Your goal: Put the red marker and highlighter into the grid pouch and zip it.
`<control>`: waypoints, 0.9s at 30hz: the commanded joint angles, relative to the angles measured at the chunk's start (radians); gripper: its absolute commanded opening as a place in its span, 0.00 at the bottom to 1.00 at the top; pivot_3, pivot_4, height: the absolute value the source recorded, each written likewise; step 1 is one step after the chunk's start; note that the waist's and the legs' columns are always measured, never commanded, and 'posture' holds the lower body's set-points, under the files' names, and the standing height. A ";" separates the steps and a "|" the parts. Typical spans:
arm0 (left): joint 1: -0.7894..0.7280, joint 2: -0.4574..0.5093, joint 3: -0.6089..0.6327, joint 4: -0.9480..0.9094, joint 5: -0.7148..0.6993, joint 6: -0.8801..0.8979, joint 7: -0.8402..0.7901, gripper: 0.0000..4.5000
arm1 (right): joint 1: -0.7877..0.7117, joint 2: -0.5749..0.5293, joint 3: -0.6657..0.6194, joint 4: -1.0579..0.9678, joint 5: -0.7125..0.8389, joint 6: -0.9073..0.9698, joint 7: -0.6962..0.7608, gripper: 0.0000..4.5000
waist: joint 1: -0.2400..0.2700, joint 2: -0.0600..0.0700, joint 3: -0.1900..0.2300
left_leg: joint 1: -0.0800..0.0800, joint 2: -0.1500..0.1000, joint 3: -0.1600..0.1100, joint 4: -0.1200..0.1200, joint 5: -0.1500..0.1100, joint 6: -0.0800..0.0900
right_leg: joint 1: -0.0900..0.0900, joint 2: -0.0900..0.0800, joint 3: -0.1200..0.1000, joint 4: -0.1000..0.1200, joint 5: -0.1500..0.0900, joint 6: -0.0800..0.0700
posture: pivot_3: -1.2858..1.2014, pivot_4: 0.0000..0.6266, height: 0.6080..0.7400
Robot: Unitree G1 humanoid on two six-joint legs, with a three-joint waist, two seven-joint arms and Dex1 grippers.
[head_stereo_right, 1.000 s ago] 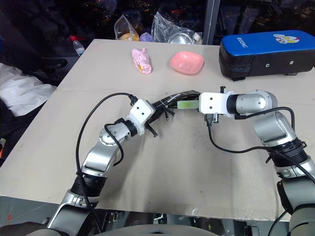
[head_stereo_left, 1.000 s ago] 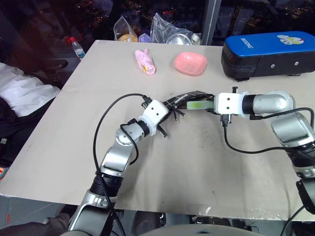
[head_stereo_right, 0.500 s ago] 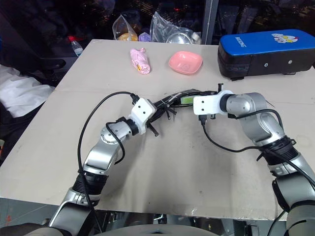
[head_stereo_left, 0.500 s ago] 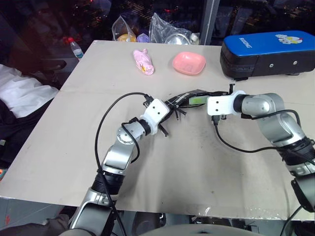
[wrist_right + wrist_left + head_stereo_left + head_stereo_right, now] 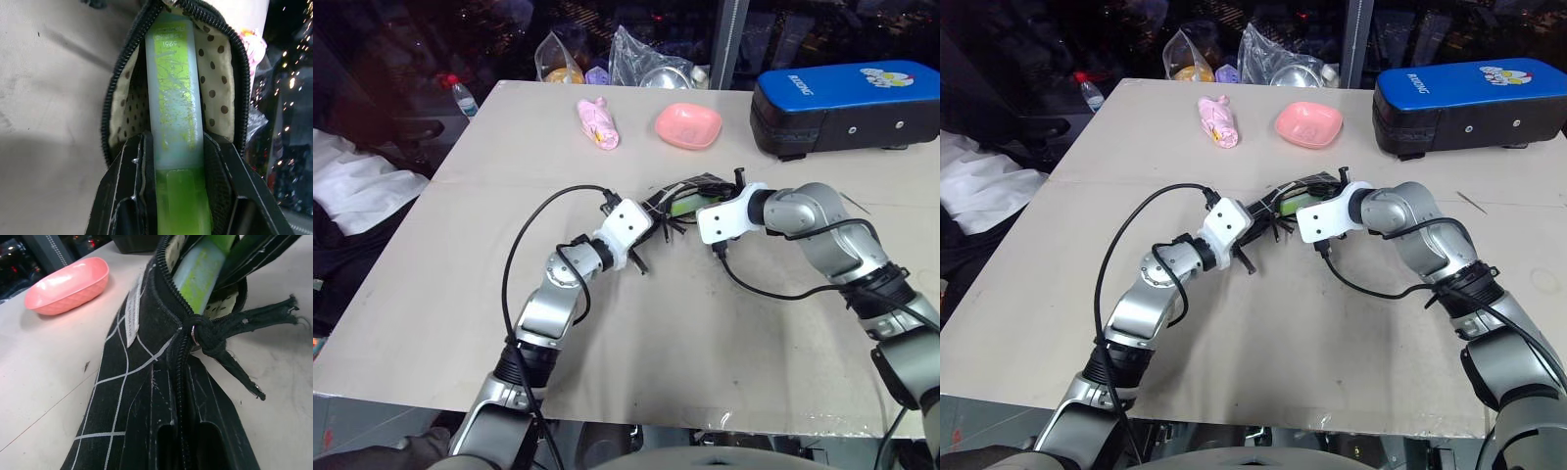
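Highlighter [image 5: 175,122] now sits mostly inside the grid pouch [image 5: 146,382], its pale barrel between the polka-dot lining, its green end clamped in the right gripper [image 5: 182,196]. A second ago it was barely at the mouth; the right arm has pushed it leftward and in. The left gripper [image 5: 641,235], shut on the pouch's closed end, holds it steady above the table [image 5: 705,343]. Releasing and zipping remain; I cannot see the red marker.

Lab-like test bench: table with a few things on it, dark cluttered surround.
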 commanded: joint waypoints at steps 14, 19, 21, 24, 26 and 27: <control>-0.015 -0.061 0.034 -0.074 -0.102 0.079 -0.013 0.00 | 0.010 0.007 -0.130 -0.021 0.119 0.050 -0.002 0.99 | 0.002 0.000 0.000 | 0.000 0.001 0.000 0.000 0.000 0.000 | 0.000 0.000 0.000 0.000 0.000 0.000 | 0.52 0.24 0.89; -0.031 -0.075 0.065 -0.069 -0.148 0.114 0.001 0.00 | 0.080 -0.008 -0.242 -0.211 0.270 0.268 0.092 0.99 | 0.004 0.000 0.000 | 0.000 0.001 0.000 0.000 0.000 0.000 | 0.000 0.000 0.000 0.000 0.000 0.000 | 0.52 0.24 0.89; -0.035 -0.077 0.073 -0.070 -0.165 0.128 0.002 0.00 | 0.093 -0.011 -0.273 -0.265 0.308 0.349 0.109 0.99 | 0.003 0.000 0.000 | 0.000 0.001 -0.001 0.000 0.000 0.000 | 0.000 0.000 0.000 0.000 0.000 0.000 | 0.52 0.24 0.89; -0.036 -0.079 0.080 -0.076 -0.196 0.151 -0.009 0.00 | 0.114 -0.030 -0.285 -0.308 0.331 0.394 0.120 0.99 | 0.002 0.000 0.000 | 0.000 0.000 -0.001 0.000 0.000 0.000 | 0.000 0.000 0.000 0.000 0.000 0.000 | 0.52 0.24 0.89; -0.036 -0.078 0.080 -0.083 -0.212 0.163 -0.014 0.00 | 0.131 -0.025 -0.298 -0.335 0.364 0.443 0.118 0.99 | 0.002 0.000 0.000 | 0.000 0.000 -0.001 0.000 0.000 0.000 | 0.000 0.000 0.000 0.000 0.000 0.000 | 0.52 0.24 0.89; -0.036 -0.077 0.079 -0.085 -0.218 0.167 -0.015 0.00 | 0.137 -0.024 -0.303 -0.345 0.376 0.461 0.117 0.99 | 0.002 0.000 0.000 | 0.000 0.000 -0.001 0.000 0.000 0.000 | 0.000 0.000 0.000 0.000 0.000 0.000 | 0.52 0.24 0.89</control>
